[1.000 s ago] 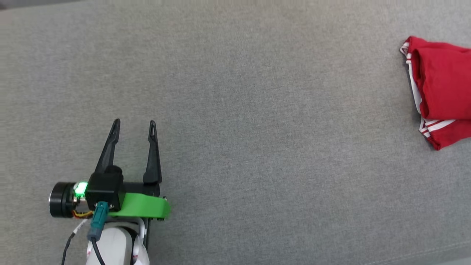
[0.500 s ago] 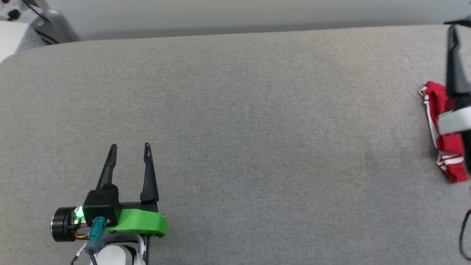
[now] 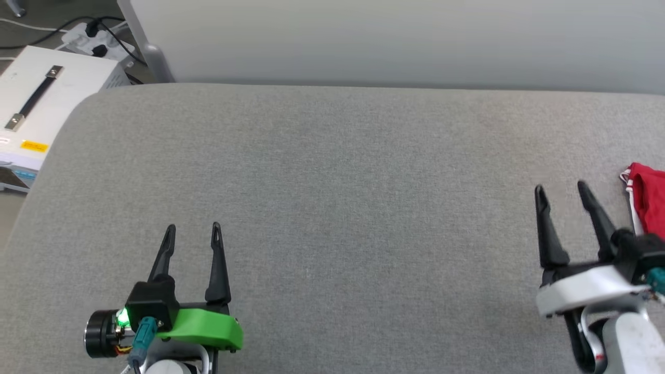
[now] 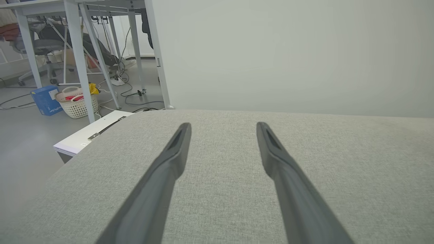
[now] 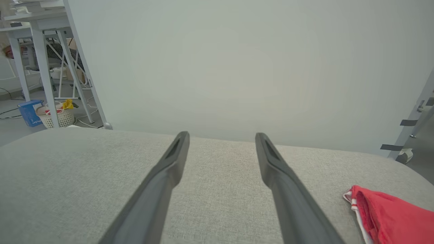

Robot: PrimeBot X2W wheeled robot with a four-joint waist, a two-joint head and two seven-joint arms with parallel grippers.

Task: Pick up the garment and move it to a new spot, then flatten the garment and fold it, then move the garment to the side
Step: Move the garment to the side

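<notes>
My left claw (image 3: 194,227) and right claw (image 3: 560,186) both hang released over the grey cushion (image 3: 332,197), fingers aimed at the pale panel (image 3: 395,41) behind its far edge. The garment (image 3: 650,205) lies folded just right of my right claw, apart from it. Its visible part runs near-to-far; the frame edge cuts off the rest and the lettering is hidden. A wide stretch of cushion lies between the claws, and its left corner rounds off beside a white case (image 3: 47,98).

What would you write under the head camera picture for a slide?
Left jaws and right jaws stand open above a grey cushioned surface; the red garment lies at the right edge.
</notes>
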